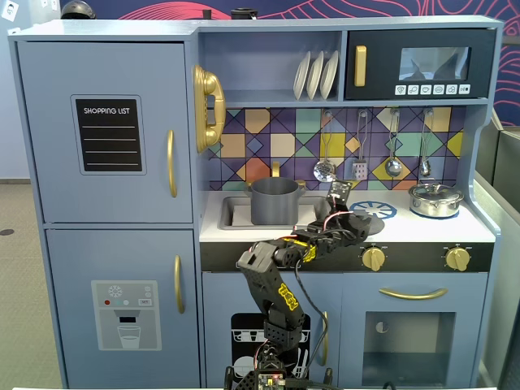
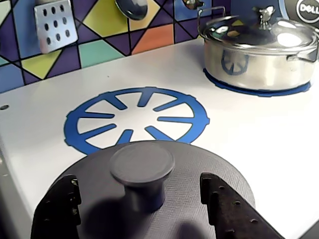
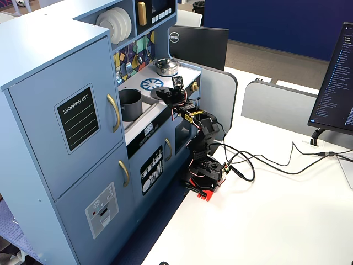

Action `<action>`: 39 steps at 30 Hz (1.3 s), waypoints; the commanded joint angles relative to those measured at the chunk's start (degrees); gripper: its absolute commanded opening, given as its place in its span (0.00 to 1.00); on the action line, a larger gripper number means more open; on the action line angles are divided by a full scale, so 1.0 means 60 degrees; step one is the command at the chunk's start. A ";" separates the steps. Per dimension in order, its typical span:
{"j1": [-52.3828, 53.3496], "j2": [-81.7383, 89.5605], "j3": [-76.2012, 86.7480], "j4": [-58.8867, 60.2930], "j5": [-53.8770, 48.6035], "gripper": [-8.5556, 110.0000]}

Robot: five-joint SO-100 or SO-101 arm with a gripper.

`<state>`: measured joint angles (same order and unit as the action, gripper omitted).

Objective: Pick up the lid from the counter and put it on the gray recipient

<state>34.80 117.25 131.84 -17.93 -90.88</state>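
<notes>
The dark-gray lid lies on the white counter just in front of the blue burner ring. Its round knob stands in the middle. My gripper is open, one black finger on each side of the knob with a gap on both sides. In both fixed views my gripper is low over the lid. The gray recipient stands in the sink to the left, open at the top; it also shows in a fixed view.
A shiny steel pot with its lid sits on the far right burner; it shows in both fixed views. Utensils hang on the tiled back wall. Gold stove knobs are below the counter edge.
</notes>
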 commanded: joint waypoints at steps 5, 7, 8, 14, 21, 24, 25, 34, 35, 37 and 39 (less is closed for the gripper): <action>-0.0234 -0.0645 -0.1230 -0.0439 0.0015 0.24; -0.0278 -0.0820 -0.1333 -0.0454 0.0059 0.24; -0.0278 -0.0894 -0.1392 -0.0410 0.0073 0.23; -0.0439 -0.1494 -0.1831 -0.0249 0.0044 0.13; -0.0601 -0.1948 -0.2388 -0.0161 -0.0366 0.07; -0.0601 -0.1934 -0.2725 -0.0044 -0.0366 0.07; -0.0601 -0.1890 -0.2856 0.0029 -0.0498 0.07; -0.1084 -0.0425 -0.4585 0.2109 -0.0234 0.07; -0.1187 -0.0220 -0.4863 0.2593 -0.0103 0.07; -0.1406 0.0044 -0.5508 0.3457 0.0176 0.07; -0.1611 0.0132 -0.6094 0.3926 0.0308 0.07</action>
<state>27.07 112.24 104.06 0.70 -90.97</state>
